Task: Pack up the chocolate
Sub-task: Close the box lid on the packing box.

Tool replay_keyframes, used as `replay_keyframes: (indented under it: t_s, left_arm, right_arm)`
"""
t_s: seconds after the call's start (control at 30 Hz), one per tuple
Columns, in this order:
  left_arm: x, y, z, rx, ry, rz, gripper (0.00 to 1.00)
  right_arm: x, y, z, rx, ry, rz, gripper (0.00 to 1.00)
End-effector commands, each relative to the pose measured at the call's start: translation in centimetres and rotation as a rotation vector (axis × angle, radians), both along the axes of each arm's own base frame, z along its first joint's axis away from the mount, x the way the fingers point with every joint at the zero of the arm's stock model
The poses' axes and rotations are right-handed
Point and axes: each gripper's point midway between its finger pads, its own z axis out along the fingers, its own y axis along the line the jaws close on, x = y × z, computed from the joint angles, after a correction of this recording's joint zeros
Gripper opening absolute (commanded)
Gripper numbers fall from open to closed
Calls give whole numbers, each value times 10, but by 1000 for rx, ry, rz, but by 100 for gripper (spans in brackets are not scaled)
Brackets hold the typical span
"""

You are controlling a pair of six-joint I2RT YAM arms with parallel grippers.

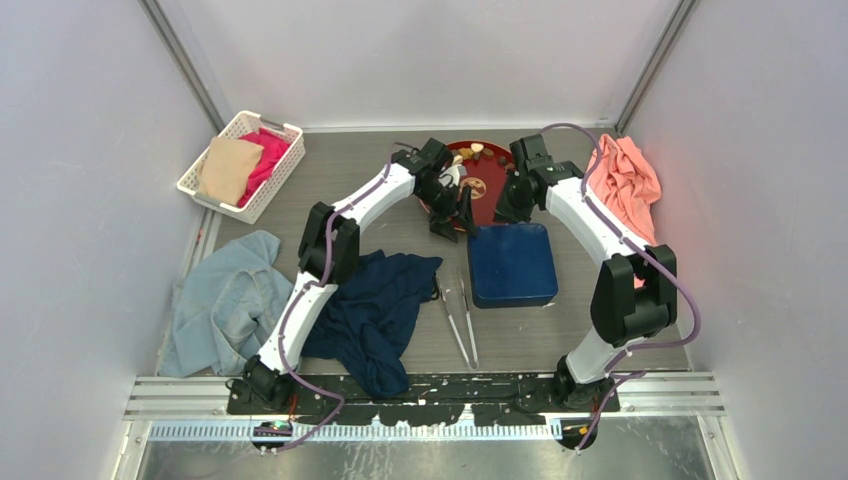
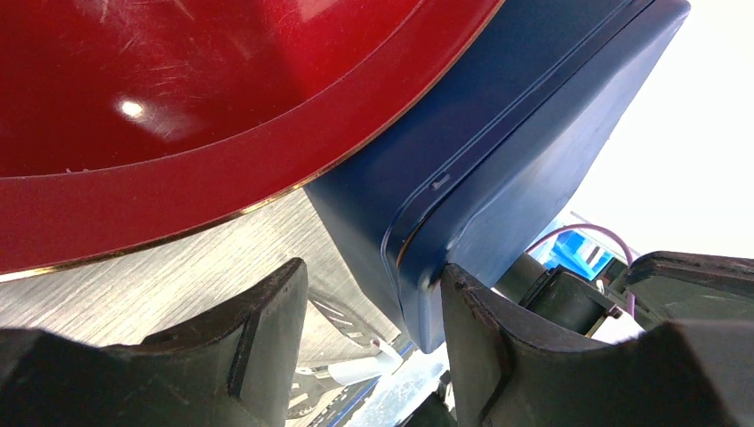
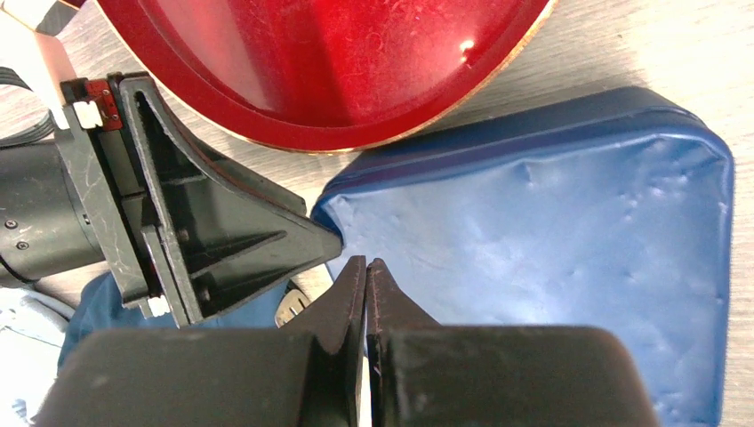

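Observation:
A few pieces of chocolate (image 1: 478,150) lie at the far rim of the red round tray (image 1: 482,190); in the wrist views the tray's inside (image 2: 133,80) (image 3: 356,62) shows no pieces. Just in front of it the navy box (image 1: 512,264) lies with its lid on. My left gripper (image 1: 452,222) (image 2: 373,307) is open and low at the tray's near-left edge. The box's corner (image 2: 462,205) is close by its right finger (image 2: 498,347), and nothing is between the jaws. My right gripper (image 1: 511,205) (image 3: 365,267) is shut and empty, over the box's far-left corner (image 3: 551,249).
Metal tongs (image 1: 458,322) lie on the table left of the box. A dark navy cloth (image 1: 375,305) and a light blue cloth (image 1: 225,305) lie at the near left, and a salmon cloth (image 1: 625,185) at the far right. A white basket (image 1: 240,165) of clothes stands at the far left.

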Motion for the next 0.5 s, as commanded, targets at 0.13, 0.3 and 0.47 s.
replay_keyframes:
  t_s: [0.13,0.3,0.47]
  left_arm:
    - [19,29,-60,183,-23,66,56]
    - [18,32,-66,195,-11,70,56]
    - [17,31,-69,197,-5,76,56]
  right_arm:
    - [-4,13,-75,-23,147,37,5]
    - [13,13,-28,-14,7,23,6]
    - [21,13,19,-9,-75,34,6]
